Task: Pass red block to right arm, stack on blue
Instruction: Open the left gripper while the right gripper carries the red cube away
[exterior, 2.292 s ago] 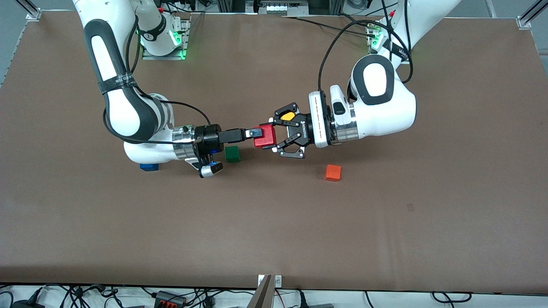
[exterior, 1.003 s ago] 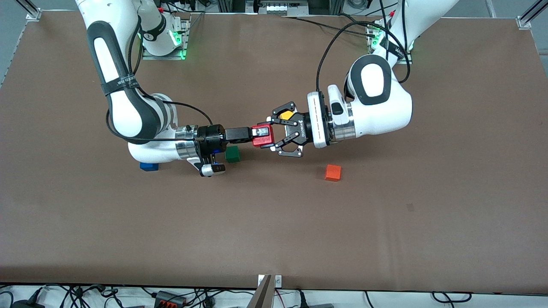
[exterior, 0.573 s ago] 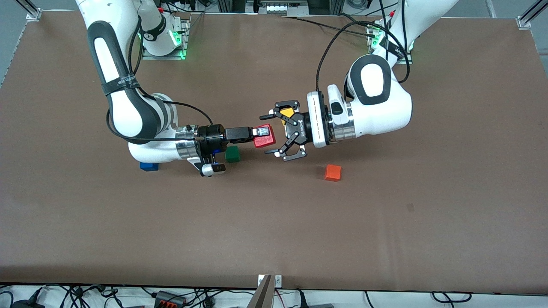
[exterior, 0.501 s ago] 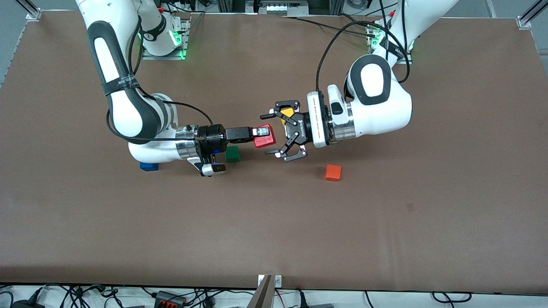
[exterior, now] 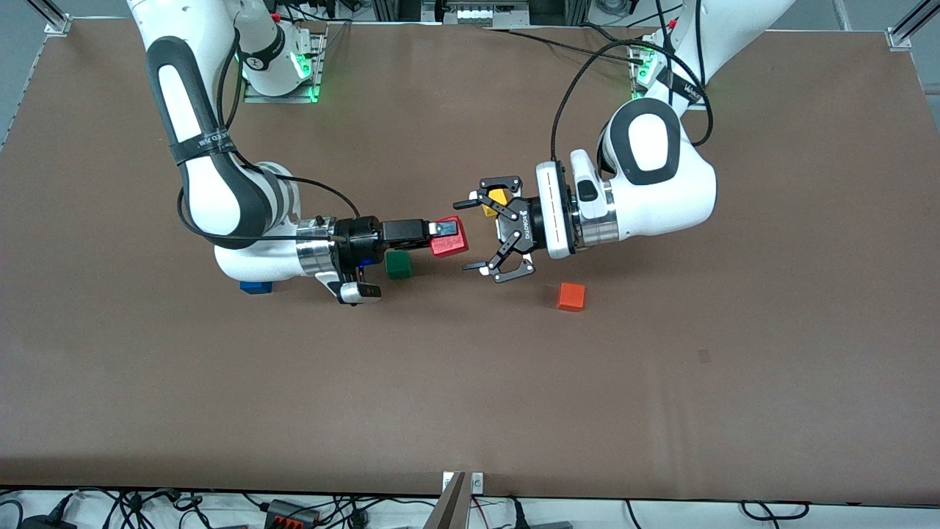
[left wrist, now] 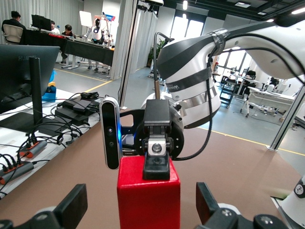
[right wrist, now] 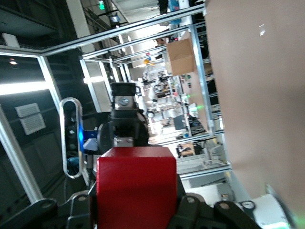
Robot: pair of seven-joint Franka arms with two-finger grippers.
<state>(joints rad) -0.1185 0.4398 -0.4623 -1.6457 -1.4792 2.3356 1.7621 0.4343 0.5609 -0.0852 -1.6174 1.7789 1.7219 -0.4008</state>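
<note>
You have the red block (exterior: 449,237) clamped in the right gripper (exterior: 440,235), held in the air over the middle of the brown table (exterior: 470,397), high above the other cubes (exterior: 399,264). The left gripper (exterior: 476,236) faces it with its fingers spread wide and clear of the block. The left wrist view shows what the front view also shows: the right gripper's narrow finger (left wrist: 157,162) pressed on the block's top face. From the front you can count five cubes: one red, one green, one orange (exterior: 570,296), one yellow partly hidden behind the left gripper, and one blue cube (exterior: 255,287) half hidden under the right arm (exterior: 220,198), toward that arm's end of the table.
</note>
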